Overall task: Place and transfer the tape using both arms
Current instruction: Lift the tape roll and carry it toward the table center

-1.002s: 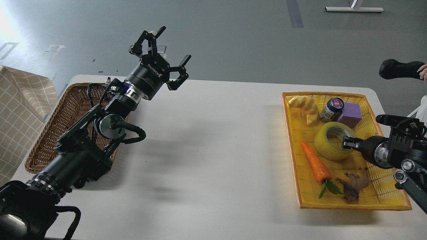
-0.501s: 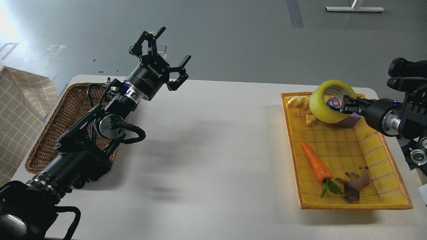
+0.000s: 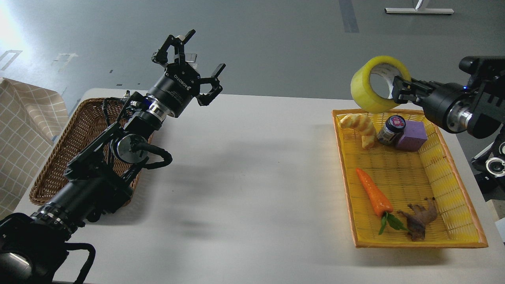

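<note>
The yellow translucent tape roll (image 3: 369,88) hangs in the air above the far end of the yellow tray (image 3: 465,221). My right gripper (image 3: 396,90) comes in from the right and is shut on the roll's right rim, one finger inside the core. My left gripper (image 3: 188,65) is held up over the table's far left, to the right of the brown wicker basket (image 3: 67,146). Its fingers are spread open and empty. A wide stretch of white table (image 3: 252,177) lies between the two grippers.
The yellow tray holds a croissant (image 3: 361,126), a small dark jar (image 3: 391,128), a purple block (image 3: 412,135), a toy carrot (image 3: 375,195) and a brown toy animal (image 3: 420,219). A checked cloth (image 3: 23,130) hangs at the far left.
My right gripper has lifted the tape out of the tray, up and slightly left, to well above the tray's far end. My left arm has barely moved.
</note>
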`<state>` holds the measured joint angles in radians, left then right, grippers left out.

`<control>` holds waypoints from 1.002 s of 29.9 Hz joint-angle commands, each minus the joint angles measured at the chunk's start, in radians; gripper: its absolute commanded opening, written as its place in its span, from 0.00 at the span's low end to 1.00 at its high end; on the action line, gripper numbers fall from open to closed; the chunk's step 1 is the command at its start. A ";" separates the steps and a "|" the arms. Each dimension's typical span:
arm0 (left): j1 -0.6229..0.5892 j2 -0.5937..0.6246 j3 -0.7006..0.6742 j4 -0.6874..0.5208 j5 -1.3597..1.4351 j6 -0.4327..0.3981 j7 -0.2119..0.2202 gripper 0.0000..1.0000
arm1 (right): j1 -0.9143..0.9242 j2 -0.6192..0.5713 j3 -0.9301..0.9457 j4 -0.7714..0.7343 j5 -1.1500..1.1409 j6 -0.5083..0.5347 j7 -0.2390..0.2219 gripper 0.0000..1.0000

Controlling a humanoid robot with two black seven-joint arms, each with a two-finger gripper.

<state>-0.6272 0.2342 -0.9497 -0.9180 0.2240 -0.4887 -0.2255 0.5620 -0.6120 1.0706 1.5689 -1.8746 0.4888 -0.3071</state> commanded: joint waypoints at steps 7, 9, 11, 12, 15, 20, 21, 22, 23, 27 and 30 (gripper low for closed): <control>0.000 -0.003 -0.001 0.001 0.000 0.000 0.000 1.00 | 0.099 0.119 -0.149 -0.059 -0.005 0.000 0.000 0.00; -0.003 -0.001 -0.001 0.001 0.000 0.000 0.000 1.00 | 0.133 0.156 -0.188 -0.101 -0.005 0.000 0.000 0.00; -0.003 -0.001 0.000 0.001 0.000 0.000 0.000 1.00 | 0.159 0.184 -0.216 -0.133 -0.006 0.000 0.000 0.00; -0.003 -0.001 0.000 0.001 0.000 0.000 0.000 1.00 | 0.168 0.193 -0.228 -0.142 -0.006 0.000 0.000 0.00; 0.000 -0.001 0.000 0.001 0.000 0.000 0.000 1.00 | 0.214 0.239 -0.286 -0.185 -0.006 0.000 0.000 0.00; 0.000 0.001 0.000 0.001 0.000 0.000 0.000 1.00 | 0.257 0.313 -0.349 -0.246 -0.008 0.000 0.000 0.00; 0.000 0.001 0.000 0.001 0.000 0.000 0.000 1.00 | 0.263 0.323 -0.359 -0.259 -0.009 0.000 0.000 0.00; 0.000 0.002 0.000 0.001 0.000 0.000 0.000 1.00 | 0.269 0.345 -0.377 -0.280 -0.009 0.000 0.000 0.00; 0.001 0.002 0.000 0.001 0.000 0.000 0.000 1.00 | 0.276 0.365 -0.397 -0.302 -0.009 0.000 0.000 0.00; 0.003 0.002 0.000 0.001 0.000 0.000 0.000 1.00 | 0.280 0.417 -0.441 -0.337 -0.011 0.000 0.000 0.00; 0.003 0.002 0.000 0.001 0.000 0.000 0.000 1.00 | 0.280 0.446 -0.475 -0.348 -0.011 0.000 0.000 0.00</control>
<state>-0.6245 0.2363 -0.9493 -0.9173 0.2240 -0.4887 -0.2256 0.8414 -0.1953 0.6276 1.2346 -1.8854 0.4887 -0.3068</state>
